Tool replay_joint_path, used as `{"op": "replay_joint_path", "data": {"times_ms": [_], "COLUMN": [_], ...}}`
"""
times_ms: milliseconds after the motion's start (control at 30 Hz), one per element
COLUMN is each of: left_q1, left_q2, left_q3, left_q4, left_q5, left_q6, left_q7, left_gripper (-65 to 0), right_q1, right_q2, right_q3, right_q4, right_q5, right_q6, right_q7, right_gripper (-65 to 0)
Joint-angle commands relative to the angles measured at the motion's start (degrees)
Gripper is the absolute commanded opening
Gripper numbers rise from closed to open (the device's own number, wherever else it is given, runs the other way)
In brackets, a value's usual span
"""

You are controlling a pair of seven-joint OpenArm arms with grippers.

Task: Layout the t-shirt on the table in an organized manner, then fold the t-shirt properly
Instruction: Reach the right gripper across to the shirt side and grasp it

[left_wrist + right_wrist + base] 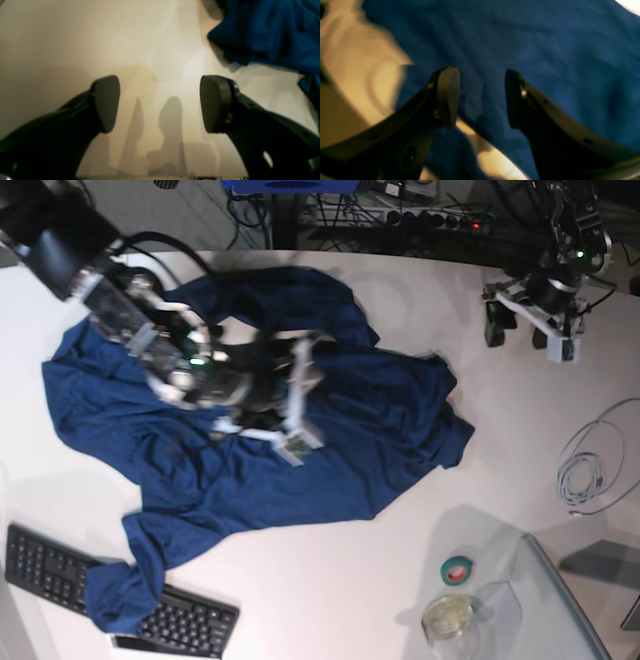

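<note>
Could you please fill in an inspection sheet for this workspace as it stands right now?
Surface: white table, bare between the things.
Job's things: dark blue t-shirt lies crumpled, not spread; one end drapes over the keyboard.
Clutter: roll of green tape, small clear dish, clear panel at the near corner.
Grippers: left gripper open above bare table, beside the shirt; right gripper open over the shirt, blurred.
Cables: coiled white cable at the table's edge; more cables and a power strip behind.
Surroundings: dark, nothing else clear.
</note>
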Motion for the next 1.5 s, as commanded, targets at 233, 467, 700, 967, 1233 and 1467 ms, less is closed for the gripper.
{"op": "replay_joint_path", "data": {"times_ms": [233, 467, 700, 967, 1233, 1467], "left_q1": [0.18, 0.18, 0.18, -0.17, 0.01, -0.17], "left_q2": [0.15, 0.15, 0.32, 0.24, 0.24, 0.24], "left_q3": [-14.04, -15.71, -15.19, -15.19, -15.63, -15.27], "left_q4": [-3.74, -3.74, -4.09, -7.78, -7.78, -7.69], "left_q5": [-0.49, -0.41, -0.41, -0.41, -0.41, -0.41], "left_q6": [0.6, 0.6, 0.6, 0.6, 0.6, 0.6], "left_q7": [-1.46, -1.28, -1.28, -1.28, -1.28, -1.28], "left_gripper": [-17.3, -17.3, -17.3, -17.3, -17.3, -17.3], "right_q1": [9.78, 13.21, 14.36, 14.09, 12.25, 12.33], "right_q2": [-14.61, -20.24, -21.47, -21.65, -21.65, -21.82], "right_q3": [-10.33, -13.58, -14.46, -14.46, -14.46, -14.29], "right_q4": [-15.8, -27.5, -32.86, -32.95, -33.3, -35.23], "right_q5": [0.16, 0.16, 0.16, 0.25, 0.25, 0.34], "right_q6": [-0.06, -0.06, -0.06, -0.06, -0.06, -0.06], "right_q7": [0.11, 5.47, 8.9, 8.99, 8.99, 8.99], "right_gripper": [-36.3, -36.3, -36.3, -36.8, -37.1, -55.8]}}
